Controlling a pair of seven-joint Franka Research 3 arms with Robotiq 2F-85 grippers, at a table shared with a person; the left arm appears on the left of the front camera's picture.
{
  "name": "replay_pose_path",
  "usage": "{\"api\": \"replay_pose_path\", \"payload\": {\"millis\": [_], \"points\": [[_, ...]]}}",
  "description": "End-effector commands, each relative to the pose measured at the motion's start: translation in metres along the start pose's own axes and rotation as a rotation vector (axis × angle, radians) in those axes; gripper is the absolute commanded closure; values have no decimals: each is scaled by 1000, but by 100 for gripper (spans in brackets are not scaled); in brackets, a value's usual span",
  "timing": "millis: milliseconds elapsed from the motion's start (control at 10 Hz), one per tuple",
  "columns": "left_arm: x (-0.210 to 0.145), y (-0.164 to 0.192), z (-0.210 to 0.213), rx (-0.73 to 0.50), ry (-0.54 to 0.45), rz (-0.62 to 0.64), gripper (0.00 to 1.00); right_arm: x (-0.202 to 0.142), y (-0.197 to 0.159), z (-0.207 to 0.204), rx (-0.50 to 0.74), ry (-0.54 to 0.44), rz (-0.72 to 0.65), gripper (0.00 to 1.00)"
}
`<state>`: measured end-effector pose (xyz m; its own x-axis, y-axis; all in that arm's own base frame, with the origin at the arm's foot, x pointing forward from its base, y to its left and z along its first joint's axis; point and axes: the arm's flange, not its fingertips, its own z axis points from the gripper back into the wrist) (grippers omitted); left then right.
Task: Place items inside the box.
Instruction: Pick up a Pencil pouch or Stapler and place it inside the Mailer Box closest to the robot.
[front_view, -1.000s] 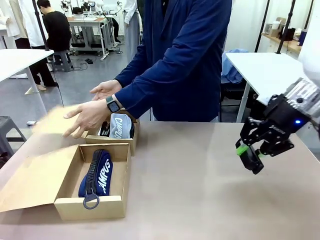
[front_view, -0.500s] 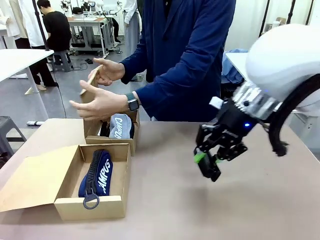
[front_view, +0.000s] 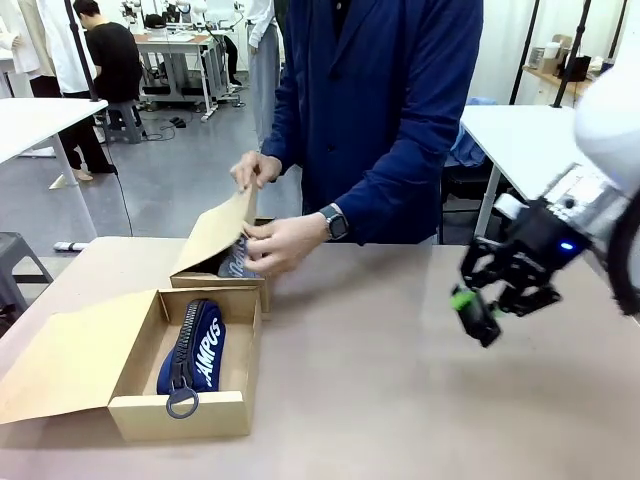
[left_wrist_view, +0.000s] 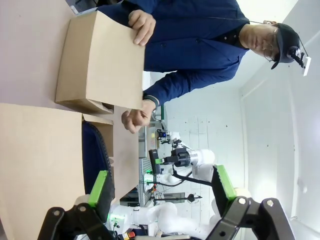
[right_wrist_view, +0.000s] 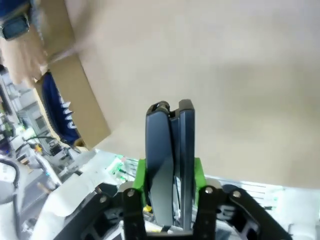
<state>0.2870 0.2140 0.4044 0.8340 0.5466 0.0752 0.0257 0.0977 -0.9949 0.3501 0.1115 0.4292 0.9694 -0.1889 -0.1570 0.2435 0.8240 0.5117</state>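
A black stapler (right_wrist_view: 170, 150) is clamped between the green pads of my right gripper (right_wrist_view: 170, 175). That gripper (front_view: 474, 312) hangs over the table's right side, well away from the boxes. A navy pouch (front_view: 195, 345) with white lettering lies in the near open cardboard box (front_view: 180, 410). Behind it stands a second box (front_view: 215, 283), and the person's two hands hold its lid (front_view: 215, 232) half folded over it. My left gripper (left_wrist_view: 162, 189) is open with nothing between its fingers, looking over the near box's flap (left_wrist_view: 40, 165) and the navy pouch (left_wrist_view: 92, 155).
The person in a dark blue coat (front_view: 390, 110) stands at the far edge, leaning over the far box. The near box's lid (front_view: 60, 355) lies flat to the left. Bare tabletop (front_view: 380, 380) stretches between the boxes and my right gripper.
My right gripper, holding the stapler, swung toward the table's middle and then back to the right. The person lifted the far box's lid and folded it down over the box.
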Motion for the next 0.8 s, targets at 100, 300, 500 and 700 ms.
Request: {"api": "replay_pose_path", "payload": {"millis": [100, 300, 500, 700], "points": [[-1, 0, 0, -17, -3, -16, 0, -13, -27, 13, 35, -46, -41, 58], [-1, 0, 0, -17, -3, -16, 0, -10, -25, 10, 18, -47, -34, 58], [-1, 0, 0, -17, -3, -16, 0, -9, -22, 8, 23, -31, -6, 58], [-1, 0, 0, -17, -3, -16, 0, -8, -20, 4, 7, -25, -7, 58]]}}
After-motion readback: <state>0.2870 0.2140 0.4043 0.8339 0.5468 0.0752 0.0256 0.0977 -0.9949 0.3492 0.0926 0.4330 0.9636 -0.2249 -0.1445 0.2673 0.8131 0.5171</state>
